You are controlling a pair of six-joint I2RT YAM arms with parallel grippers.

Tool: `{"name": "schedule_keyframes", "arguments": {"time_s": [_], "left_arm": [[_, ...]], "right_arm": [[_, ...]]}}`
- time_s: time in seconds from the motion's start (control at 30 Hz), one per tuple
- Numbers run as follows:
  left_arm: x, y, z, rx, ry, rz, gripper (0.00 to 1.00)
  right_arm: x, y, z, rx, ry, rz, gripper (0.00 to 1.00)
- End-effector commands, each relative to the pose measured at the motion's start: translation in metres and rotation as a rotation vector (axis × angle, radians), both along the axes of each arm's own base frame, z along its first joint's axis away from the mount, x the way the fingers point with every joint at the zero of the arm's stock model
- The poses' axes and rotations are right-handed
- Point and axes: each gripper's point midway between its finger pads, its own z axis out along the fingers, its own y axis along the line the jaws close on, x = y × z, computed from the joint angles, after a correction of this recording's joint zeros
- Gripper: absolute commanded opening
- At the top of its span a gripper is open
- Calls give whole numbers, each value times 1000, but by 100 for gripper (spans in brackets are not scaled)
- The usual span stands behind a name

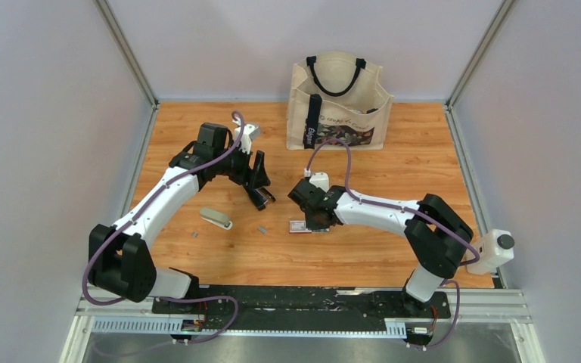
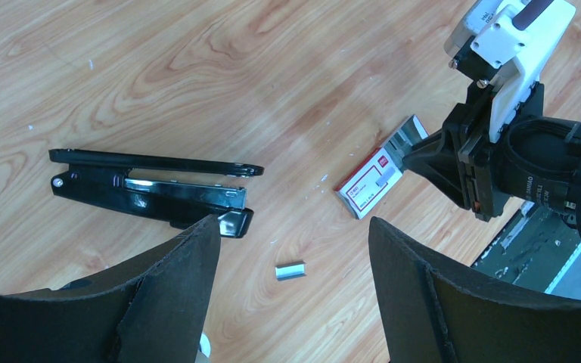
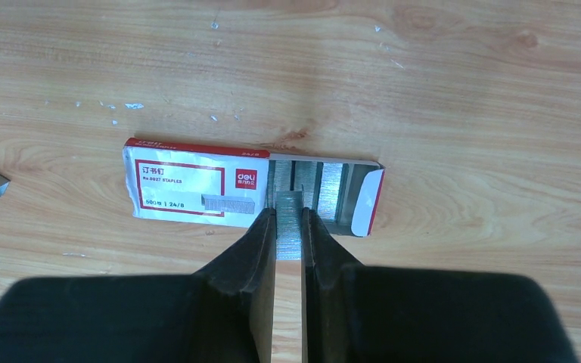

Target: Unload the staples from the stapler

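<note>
A wooden table [image 1: 424,174] with two robot arms reaching in from its near edge. The right gripper [image 3: 289,212] is pinched narrow on a silvery strip of staples [image 3: 289,242], holding it at the open end of a red and white staple box [image 3: 189,185] that lies flat on the wood. The left gripper [image 2: 293,223] hovers with its fingers spread wide and holds nothing. Just beyond it lies a black stapler [image 2: 144,185], hinged open, its top arm lifted off the magazine. A loose short strip [image 2: 290,271] (tiny beside either stapler) rests on the table between the black stapler and the box. A pale grey stapler [image 1: 215,218] lies closed, further left. A canvas tote bag [image 1: 338,98] stands at the back.
</note>
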Motion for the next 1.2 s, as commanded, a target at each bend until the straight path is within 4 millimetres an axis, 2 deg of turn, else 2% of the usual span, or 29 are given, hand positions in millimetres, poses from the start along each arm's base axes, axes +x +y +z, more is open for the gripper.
{"name": "schedule_keyframes", "arguments": {"time_s": [0.0,0.3,1.17], "left_arm": [[0,1,9,-8,-26,-6,80],[0,1,9,-9,-25,-6,80],[-1,1,9,-13,-25,-8,80]], "right_arm": [[11,14,8,32,-40,-8,10],[11,13,2,20,-32,-3,10],[21,14,3,22,-53,-10,11]]}}
